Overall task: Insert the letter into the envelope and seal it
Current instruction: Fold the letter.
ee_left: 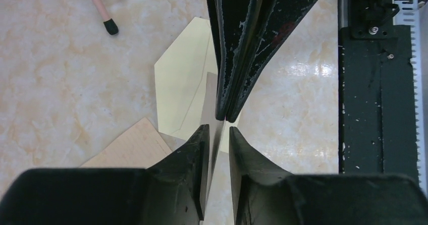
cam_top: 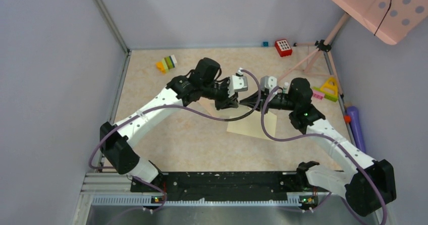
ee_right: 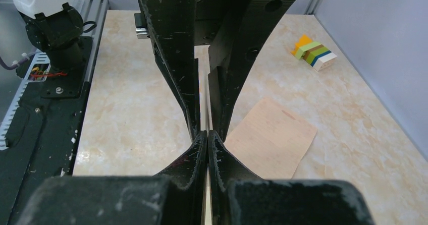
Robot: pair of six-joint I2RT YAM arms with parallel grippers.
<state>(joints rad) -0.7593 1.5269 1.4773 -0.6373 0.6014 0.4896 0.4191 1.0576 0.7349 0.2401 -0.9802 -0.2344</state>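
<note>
left hand [ee_left: 218, 130] and right hand [ee_right: 208, 134] meet each other head-on.

Pale lilac-grey walls [cam_top: 50, 83], marbled beige tabletop [cam_top: 192, 144] (glossy, evenly lit), pink dotted board [cam_top: 373, 3] top right

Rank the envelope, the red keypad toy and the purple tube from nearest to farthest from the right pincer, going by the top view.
1. envelope: just below the right pincer in the view, mid-scene.
2. red keypad toy: at the back, slightly right.
3. purple tube: far right side.
</note>
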